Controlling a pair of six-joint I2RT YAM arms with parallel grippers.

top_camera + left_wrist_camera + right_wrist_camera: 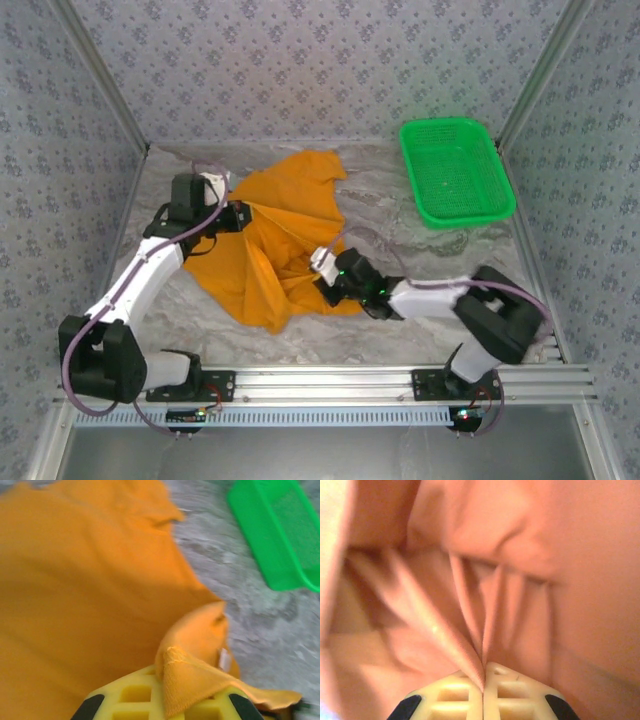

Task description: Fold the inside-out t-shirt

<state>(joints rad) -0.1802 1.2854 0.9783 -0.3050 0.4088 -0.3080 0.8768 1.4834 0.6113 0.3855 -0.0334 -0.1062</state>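
The orange t-shirt (pixel 285 225) lies crumpled on the table, left of centre. At its left edge my left gripper (pixel 238 215) is shut on it. In the left wrist view the yellow fingers (pixel 130 697) pinch a ribbed hem of the t-shirt (pixel 90 580), with a small white tag (pixel 224 659) just beside it. My right gripper (pixel 328 288) is at the t-shirt's near right edge. In the right wrist view my right gripper (pixel 483 682) has its jaws pressed together on a thin fold of the t-shirt (pixel 520 555), with pleats fanning out from the pinch.
A green mesh basket (pixel 455 170) stands at the back right of the marbled table (pixel 400 215), apart from the cloth; its corner (pixel 280 530) shows in the left wrist view. Patterned walls close in the back and both sides.
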